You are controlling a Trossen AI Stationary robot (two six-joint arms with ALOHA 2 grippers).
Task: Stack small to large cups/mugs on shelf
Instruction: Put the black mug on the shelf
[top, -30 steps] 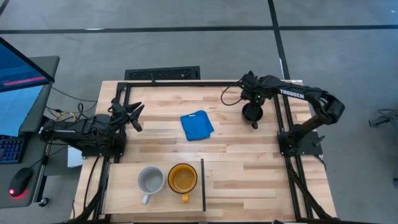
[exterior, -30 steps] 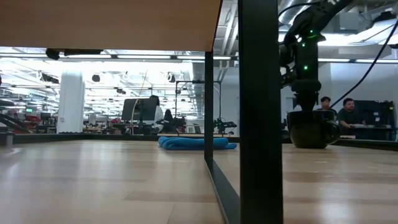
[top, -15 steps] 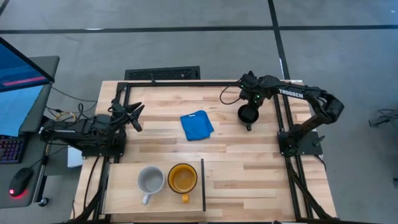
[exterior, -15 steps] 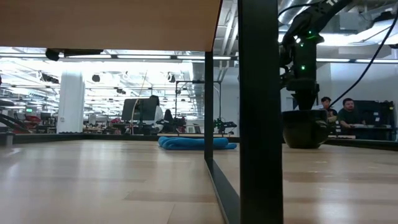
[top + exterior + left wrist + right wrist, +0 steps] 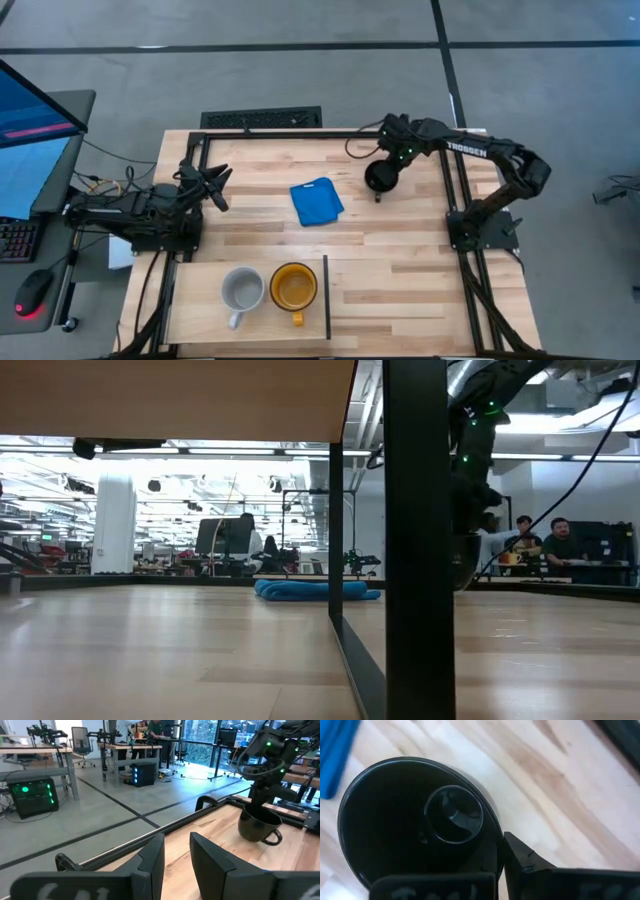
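The glossy black mug (image 5: 378,177) hangs at the table's far right with my right gripper (image 5: 386,168) shut on it; the right wrist view looks down into its mouth (image 5: 415,820). In the low view only a sliver of it (image 5: 463,565) shows past the dark divider post. The grey-white mug (image 5: 241,290) and the yellow mug (image 5: 293,287) stand upright side by side on the pale shelf (image 5: 200,300). My left gripper (image 5: 215,186) waits at the table's left edge, open (image 5: 177,855) with nothing between its fingers. My right gripper holds the black mug by its rim wall (image 5: 493,832), one finger inside the mug and one finger (image 5: 522,860) outside. The fingers come from above, pointing down. The mug hangs a little tilted just above the table, its handle (image 5: 274,837) toward the near edge.
A folded blue cloth (image 5: 316,201) lies on the planked tabletop left of the black mug. A thin dark divider (image 5: 326,297) stands along the shelf's right edge. Black frame rails (image 5: 455,190) run along the table's sides. People sit in the room beyond.
My right gripper has moved toward the table's left edge, toward the blue cloth, carrying the black mug. The mug stood on the table a second ago and now hangs slightly above it.
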